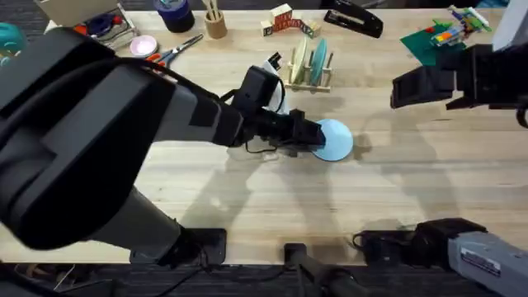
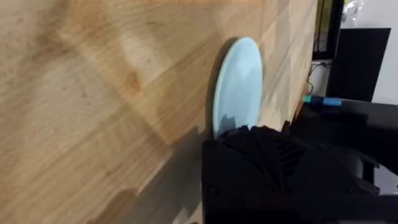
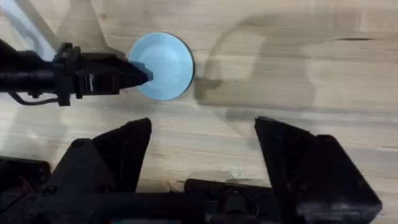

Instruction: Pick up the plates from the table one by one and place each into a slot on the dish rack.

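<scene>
Covering the light blue plate's (image 1: pixel 337 139) near edge, left gripper (image 1: pixel 316 136) hides its fingertips

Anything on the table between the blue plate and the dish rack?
No. In the overhead view only bare table separates the blue plate from the dish rack. The left gripper is at the plate's edge, on its left side.

One plate on the table, two plates in the rack

The plate (image 1: pixel 337 139) lies flat on the table (image 1: pixel 247 190), in front of the dish rack (image 1: pixel 309 68). Two other plates stand inside the rack.
</scene>
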Controlling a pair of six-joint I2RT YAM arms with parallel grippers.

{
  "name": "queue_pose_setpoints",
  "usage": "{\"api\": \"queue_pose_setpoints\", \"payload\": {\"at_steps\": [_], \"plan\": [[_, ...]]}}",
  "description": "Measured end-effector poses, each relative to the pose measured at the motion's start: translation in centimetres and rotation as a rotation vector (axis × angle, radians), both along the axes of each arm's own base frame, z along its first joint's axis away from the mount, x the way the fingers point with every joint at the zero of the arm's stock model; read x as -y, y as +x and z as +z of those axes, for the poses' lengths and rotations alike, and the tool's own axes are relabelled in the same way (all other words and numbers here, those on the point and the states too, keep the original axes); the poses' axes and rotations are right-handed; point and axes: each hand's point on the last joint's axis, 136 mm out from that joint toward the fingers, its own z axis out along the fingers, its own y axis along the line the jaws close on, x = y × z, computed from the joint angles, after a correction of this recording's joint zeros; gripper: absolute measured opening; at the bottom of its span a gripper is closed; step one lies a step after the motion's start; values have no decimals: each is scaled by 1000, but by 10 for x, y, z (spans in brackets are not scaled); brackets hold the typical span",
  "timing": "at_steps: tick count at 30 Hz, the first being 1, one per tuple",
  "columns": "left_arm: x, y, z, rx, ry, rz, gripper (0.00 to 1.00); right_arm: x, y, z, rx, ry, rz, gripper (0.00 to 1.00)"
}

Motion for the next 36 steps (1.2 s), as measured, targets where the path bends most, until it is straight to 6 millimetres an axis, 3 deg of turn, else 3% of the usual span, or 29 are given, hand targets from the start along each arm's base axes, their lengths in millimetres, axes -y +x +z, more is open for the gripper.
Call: {"api": "queue_pose_setpoints", "payload": {"at_steps": [21,36], "plan": [[2,-2,-7,-41,-11,-13,42,-1,-3,-4,-14,-2,22,995],[2,-2,-7,-43,-11,-11,42,-13,3,-52,-62,211,41,995]]}}
